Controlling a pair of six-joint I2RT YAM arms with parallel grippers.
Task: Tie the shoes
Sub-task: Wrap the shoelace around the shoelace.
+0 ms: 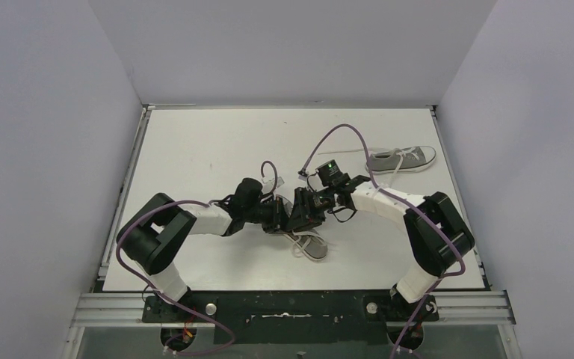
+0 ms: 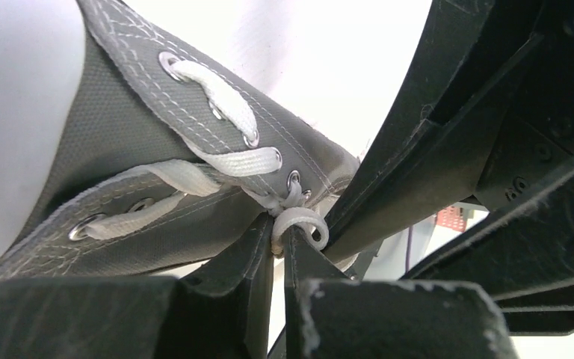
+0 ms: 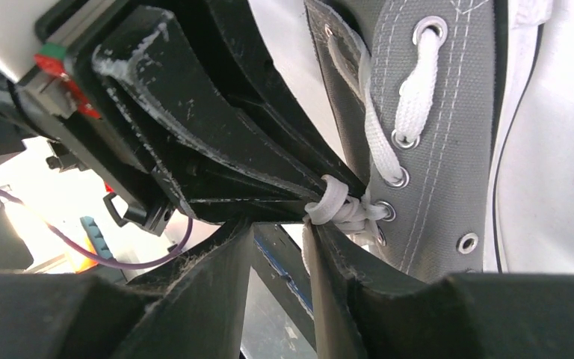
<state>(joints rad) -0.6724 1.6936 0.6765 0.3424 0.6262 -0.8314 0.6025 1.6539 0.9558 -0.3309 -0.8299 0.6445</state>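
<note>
Left gripper (image 2: 278, 235) clamped on white lace (image 2: 299, 215) of the near shoe (image 1: 314, 247) at tabletop centre; right gripper (image 3: 280, 232) jaws stand apart alongside.

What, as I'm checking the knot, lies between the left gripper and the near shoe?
A short lace loop, pinched by the left gripper and knotted at the near shoe; the left wrist view shows it.

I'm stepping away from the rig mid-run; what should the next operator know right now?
Left gripper: jaws shut on a lace loop at the near shoe, by its knot.
Right gripper: jaws parted beside that knot, clamping nothing.
Far shoe: far right of the table, laces trailing loose, untouched.
Done: a knot at the near shoe's top eyelets.
Left: its bow, not visibly finished, then the far shoe.
</note>
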